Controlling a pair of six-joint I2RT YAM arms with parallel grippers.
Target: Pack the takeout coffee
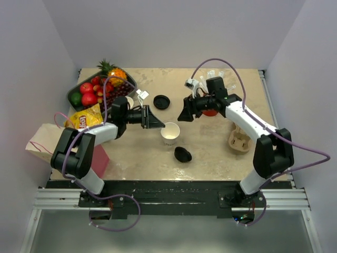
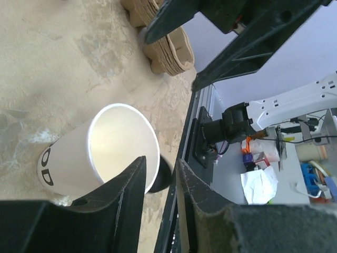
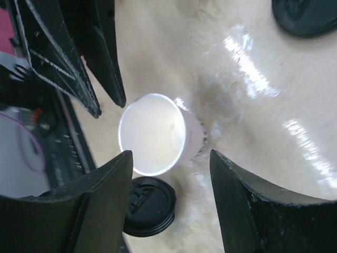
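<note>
The white paper cup [image 1: 170, 132] [image 2: 121, 142] [image 3: 152, 132] stands upright and empty on the table, without a lid. A round black lid [image 1: 182, 154] [image 3: 150, 205] lies just in front of it. My left gripper [image 1: 162, 125] [image 2: 160, 159] is at the cup's left rim. Its jaws stand narrowly apart, and the rim's edge shows past the tips, not pinched. My right gripper [image 1: 181, 113] [image 3: 171, 154] hovers behind and above the cup, open wide with nothing between its fingers.
A second black lid [image 1: 161, 101] [image 3: 305, 16] lies further back. A cardboard cup carrier [image 1: 238, 141] [image 2: 168, 50] sits at the right. A fruit tray [image 1: 79, 87], a chips bag [image 1: 84, 118] and a paper bag [image 1: 45, 139] are on the left.
</note>
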